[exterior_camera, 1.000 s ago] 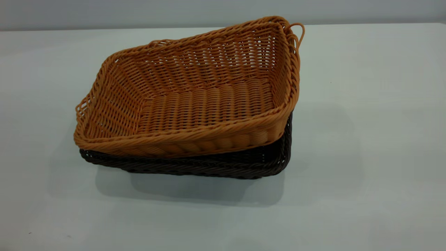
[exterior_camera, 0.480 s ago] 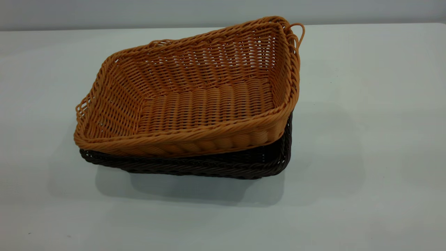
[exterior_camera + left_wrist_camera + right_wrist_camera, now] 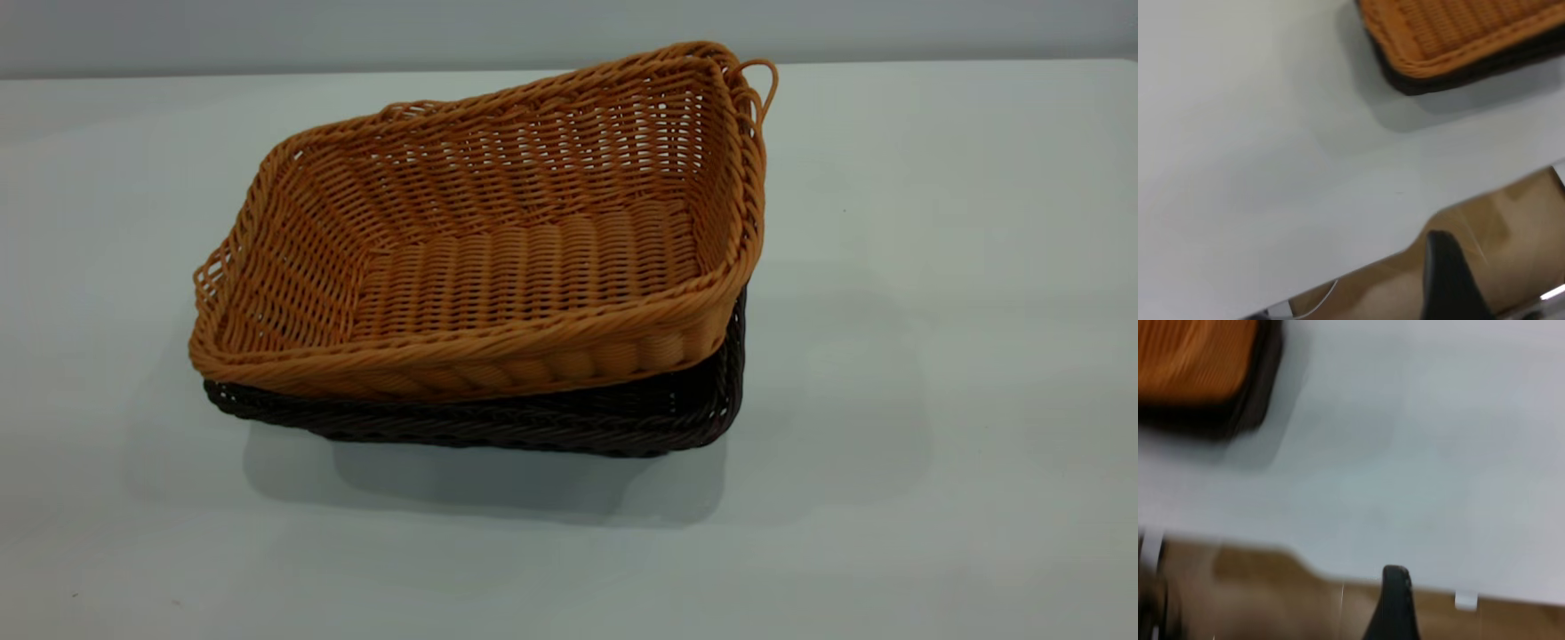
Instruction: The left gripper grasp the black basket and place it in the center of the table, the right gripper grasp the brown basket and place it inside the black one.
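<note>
The brown basket rests inside the black basket near the middle of the table. It sits tilted, with its right end raised and its loop handle sticking up at the far right corner. Only the black basket's front wall and right corner show under it. Neither gripper is in the exterior view. In the left wrist view, a dark part of my left gripper hangs past the table edge, well away from the baskets. In the right wrist view, my right gripper is likewise off the table edge, with the baskets far off.
Bare white tabletop lies all round the baskets. Brown floor shows beyond the table edge in both wrist views. A small white tab sits at the table edge in the right wrist view.
</note>
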